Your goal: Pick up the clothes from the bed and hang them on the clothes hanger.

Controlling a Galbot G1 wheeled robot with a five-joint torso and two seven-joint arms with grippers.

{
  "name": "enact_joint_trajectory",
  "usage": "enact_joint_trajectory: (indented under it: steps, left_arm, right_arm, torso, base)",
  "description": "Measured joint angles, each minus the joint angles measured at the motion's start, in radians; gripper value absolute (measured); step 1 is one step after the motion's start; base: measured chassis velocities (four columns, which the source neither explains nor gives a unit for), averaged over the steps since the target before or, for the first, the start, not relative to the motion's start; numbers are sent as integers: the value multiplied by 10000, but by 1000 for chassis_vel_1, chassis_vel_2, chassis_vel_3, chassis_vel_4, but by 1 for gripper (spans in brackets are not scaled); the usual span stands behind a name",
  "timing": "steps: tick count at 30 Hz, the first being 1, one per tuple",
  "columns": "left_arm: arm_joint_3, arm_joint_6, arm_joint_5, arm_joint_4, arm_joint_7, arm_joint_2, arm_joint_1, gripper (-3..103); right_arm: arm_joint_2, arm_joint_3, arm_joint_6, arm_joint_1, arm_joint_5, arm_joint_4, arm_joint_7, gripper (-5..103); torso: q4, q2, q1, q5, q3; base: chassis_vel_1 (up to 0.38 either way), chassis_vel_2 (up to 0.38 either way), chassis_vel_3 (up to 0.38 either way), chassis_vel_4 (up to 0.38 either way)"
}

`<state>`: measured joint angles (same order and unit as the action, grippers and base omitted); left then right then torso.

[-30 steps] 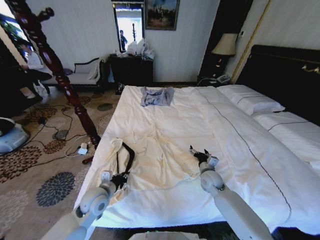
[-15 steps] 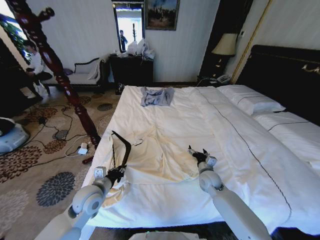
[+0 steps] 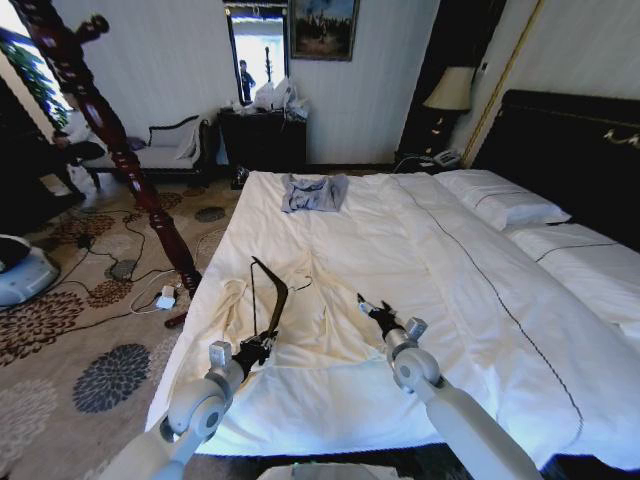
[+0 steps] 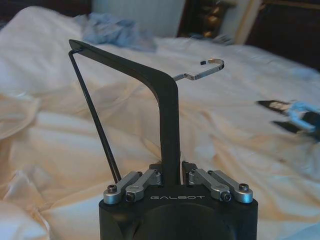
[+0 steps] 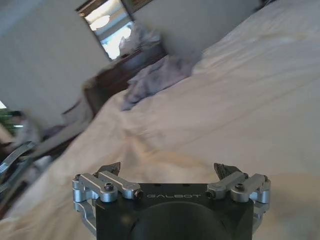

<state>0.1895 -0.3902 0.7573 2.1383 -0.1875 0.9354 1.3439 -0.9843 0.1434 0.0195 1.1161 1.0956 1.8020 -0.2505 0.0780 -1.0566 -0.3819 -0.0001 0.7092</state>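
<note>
Clenched on one arm of the thin black shoulder-shaped clothes hanger, the left claw holds it up over the near left part of the wide bed with white duvet; the left wrist view shows the hanger's arm pinched between the jaws, its small metal hook standing off to one side. The right claw hovers released, jaws spread and holding nothing, just above the cream, wrinkly long-sleeved garment, at its right-hand edge as the head view shows it.

By my reading, the step in hand is bringing hanger and garment together: the hanger is already lifted, the clothes are not yet picked up. The next move likely calls for the right claw to pinch the thin fabric near the collar or shoulder and raise it, so the hanger's free end can slip inside; loose cloth like this may sag or slide off.

The garment lies flat, its long axis running from the foot edge of the bed, nearest the robot, toward the small grey-blue folded garment at the far side, one sleeve trailing at the left edge. The hanger's long axis rises away from the left claw, tilted toward the far side too.
</note>
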Motion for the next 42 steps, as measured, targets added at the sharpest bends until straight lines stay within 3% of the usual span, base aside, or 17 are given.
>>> enact_joint_trajectory:
  steps: [3, 6, 12, 19, 29, 33, 36, 39, 42]
  left_arm:
    - [-61, 209, -64, -8, 270, -13, -62, 19]
    - [-121, 487, -492, -175, 621, 2, -120, 19]
    - [-324, 650, -954, -468, 858, 87, -220, 19]
    - [-627, 721, -1243, -713, 988, 330, -417, 19]
    - [-784, 767, -1428, -766, 1069, 415, -459, 19]
    - [-817, 769, -1463, -784, 1070, 429, -465, 19]
    - [-857, 775, -1484, -784, 1070, 454, -471, 19]
    - [-877, 775, -1504, -782, 1070, 464, -471, 19]
    - [-893, 802, -1585, -781, 1071, 466, -465, 19]
  right_arm:
    - [35, -213, -55, -110, 182, -23, 370, 100]
    - [123, -847, -390, -325, 301, -16, 1313, 100]
    - [243, -1920, -903, -855, -555, 195, 1859, 100]
    - [316, -3342, -689, -1841, -850, 168, 1512, 100]
    - [36, -4153, -556, -2560, -683, -78, 1114, 103]
    - [-24, -4163, -529, -2667, -599, -122, 1105, 94]
    - [-31, -4164, -366, -2694, -425, -99, 1028, 79]
    - [-38, -4159, -306, -2685, -360, -68, 1011, 73]
    - [-57, -4122, -330, -2608, -269, -64, 1126, 57]
  torso:
    - [-1, -1, 0, 1, 0]
    - [-4, 0, 0, 0, 0]
    - [-3, -1, 0, 0, 0]
    - [-4, 0, 0, -1, 0]
    - [-3, 0, 0, 0, 0]
    - [-4, 0, 0, 0, 0]
    - [-3, 0, 0, 0, 0]
    - [-3, 0, 0, 0, 0]
    - [-3, 0, -1, 0, 0]
  base:
    - [0, 0, 0, 0]
    - [0, 0, 0, 0]
    - [0, 0, 0, 0]
    - [0, 0, 0, 0]
    - [0, 0, 0, 0]
    - [0, 0, 0, 0]
    - [0, 0, 0, 0]
    - [0, 0, 0, 0]
    - [0, 0, 0, 0]
